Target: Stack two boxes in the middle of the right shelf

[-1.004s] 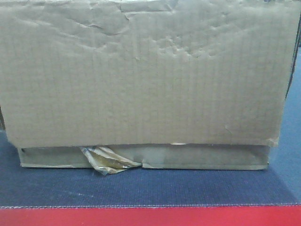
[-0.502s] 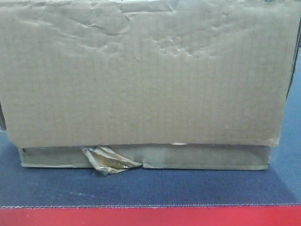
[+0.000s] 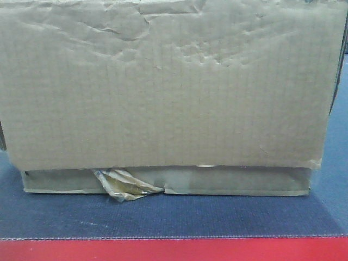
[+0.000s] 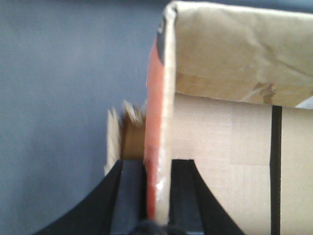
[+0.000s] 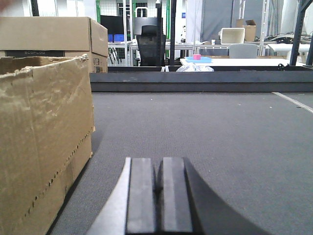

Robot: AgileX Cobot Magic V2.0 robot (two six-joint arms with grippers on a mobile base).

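Front-facing view is filled by a creased cardboard box (image 3: 168, 87) on the dark mat (image 3: 163, 217), with a torn tape scrap (image 3: 128, 187) below. Only the left wrist view shows the left gripper (image 4: 156, 169) clamped on a box wall (image 4: 157, 98); the right wrist view shows the right gripper (image 5: 157, 166) closed, empty, beside a torn-edged box (image 5: 44, 142)
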